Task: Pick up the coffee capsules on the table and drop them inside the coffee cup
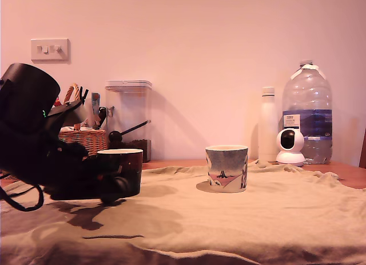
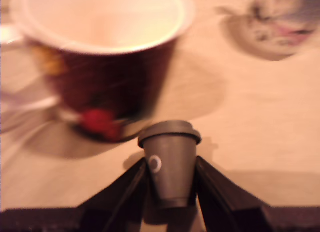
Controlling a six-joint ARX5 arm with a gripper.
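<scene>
A dark capsule [image 2: 170, 162] is seen at lower centre of the wrist view, upright, rim uppermost, clamped between the two dark fingers of the gripper [image 2: 171, 184]. The jaws are set narrow, pressed against its tapered sides. The capsule is matt grey-brown, with a small pale ring on its flank. Whether it rests on the cloth or is lifted clear cannot be told.

Just beyond it stands the dark mug [image 2: 102, 56], blurred, with a cream interior, a pale rim and a red mark near its base. In the exterior view this mug [image 1: 121, 170] is at lower left, with the arm [image 1: 34, 139] low beside it. The carry step is judged to be in hand. For the next move, the capsule would need to be raised above the rim, centred over the opening, then released.

A second, patterned cup [image 1: 226, 167] stands well apart at centre. The beige cloth [image 1: 257, 225] is soft and creased. No other capsule is visible.
</scene>
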